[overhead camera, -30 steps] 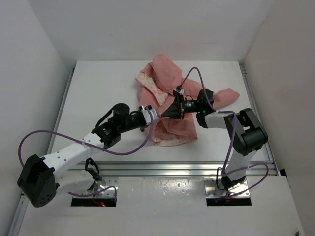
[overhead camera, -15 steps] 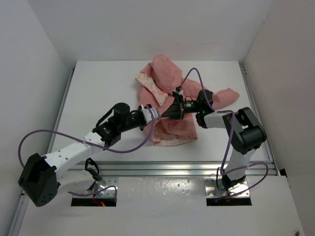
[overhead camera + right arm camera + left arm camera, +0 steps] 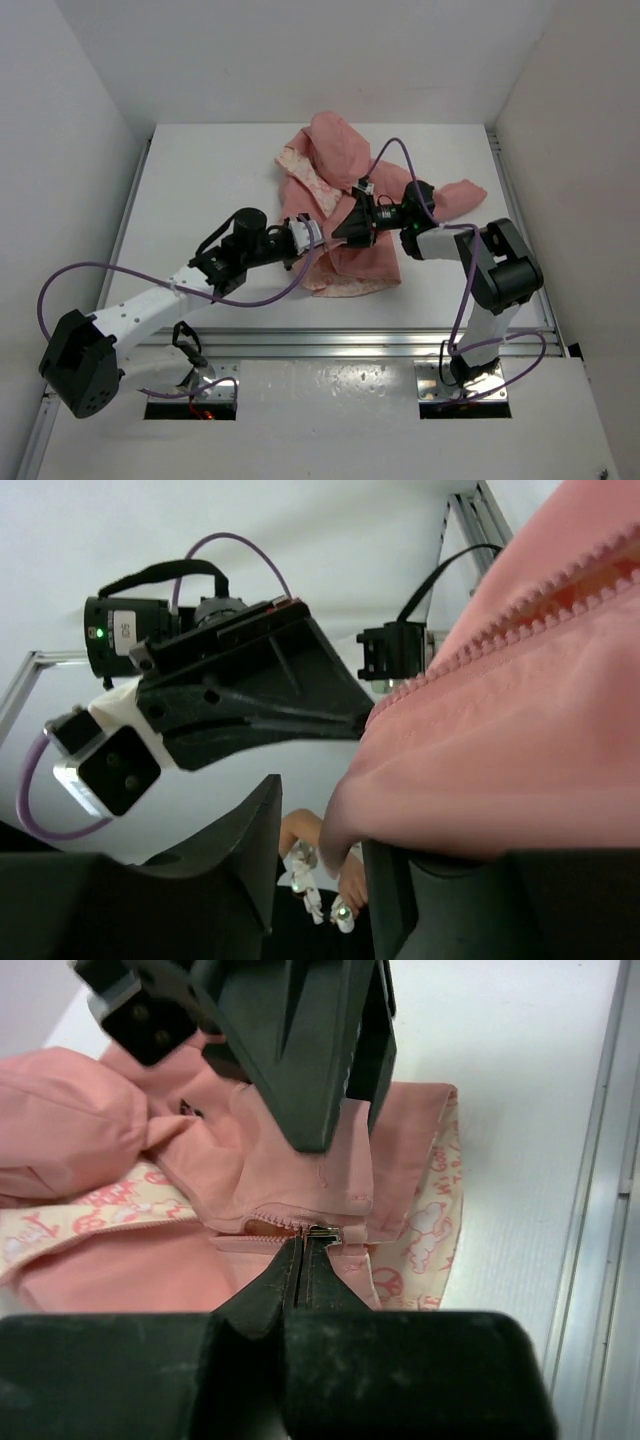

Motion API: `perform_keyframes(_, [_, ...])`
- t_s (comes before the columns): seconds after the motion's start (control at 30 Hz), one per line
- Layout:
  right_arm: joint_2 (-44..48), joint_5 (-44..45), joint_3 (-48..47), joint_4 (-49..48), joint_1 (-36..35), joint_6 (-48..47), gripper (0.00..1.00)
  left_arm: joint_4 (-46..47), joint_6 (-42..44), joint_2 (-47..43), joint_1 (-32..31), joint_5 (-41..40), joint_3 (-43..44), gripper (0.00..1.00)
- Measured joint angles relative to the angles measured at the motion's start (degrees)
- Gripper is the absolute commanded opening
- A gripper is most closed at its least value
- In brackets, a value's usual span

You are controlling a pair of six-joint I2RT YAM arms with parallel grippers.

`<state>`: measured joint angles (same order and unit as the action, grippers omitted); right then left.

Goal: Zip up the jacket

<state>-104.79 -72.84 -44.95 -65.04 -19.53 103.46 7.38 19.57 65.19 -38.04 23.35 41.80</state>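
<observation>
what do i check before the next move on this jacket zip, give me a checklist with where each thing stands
1. Left gripper closed: ok, fingers together with tips at the zipper slider.
2. Slider's pull actually pinched: cannot tell, the tips hide it.
3. Right gripper bracing the jacket: not ok, jaws stand apart with a fold of fabric loose between them.
4. Zipper teeth ahead lying straight: not ok, the jacket is bunched and its floral lining is turned out.
5. Room between the arms: cannot tell, the grippers sit nearly tip to tip over the jacket.
</observation>
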Motion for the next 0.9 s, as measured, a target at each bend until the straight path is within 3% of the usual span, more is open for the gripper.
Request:
perform_keyframes(0.13, [4.0, -1.8, 0.0, 10.7, 4.7, -9.0, 0.41, -1.3, -3.1, 1.8, 0.0, 0.1, 1.3, 0.0])
perform_keyframes(0.17, [6.3, -1.8, -0.1, 17.8, 6.6, -14.9, 0.43, -1.8, -4.0, 2.3, 0.0, -0.3, 1.6, 0.0])
perform_keyframes(0.27, [14.6, 4.1, -6.3, 54.9, 10.8, -42.4, 0.43, -2.2, -7.0, 4.3, -0.3, -2.3, 3.1, 0.0])
perform_keyframes(0.37, [23.8, 9.6, -9.0, 72.2, 11.4, -60.1, 0.43, -2.4, -10.8, 6.1, -0.7, -5.0, 4.3, 0.0])
perform_keyframes(0.47, [32.0, 10.9, -5.7, 78.5, 10.6, -65.5, 0.42, -2.4, -14.8, 7.7, -1.7, -8.1, 5.0, 0.0])
perform_keyframes(0.57, [34.8, 12.3, -1.4, 80.8, 7.8, -65.7, 0.48, -2.7, -18.9, 9.2, -3.0, -10.8, 5.7, 0.0])
perform_keyframes(0.6, [35.0, 13.0, 0.0, 81.0, 6.3, -64.9, 0.53, -3.1, -20.5, 9.7, -3.3, -11.6, 6.1, 0.0])
perform_keyframes(0.77, [33.1, 14.8, 2.6, 78.8, -0.6, -60.3, 0.57, -3.8, -26.1, 11.7, -3.8, -14.9, 8.2, 0.0])
perform_keyframes(0.9, [26.3, 15.8, 2.7, 74.7, -1.1, -55.6, 0.49, -4.1, -29.0, 11.7, -3.1, -15.7, 8.3, 0.0])
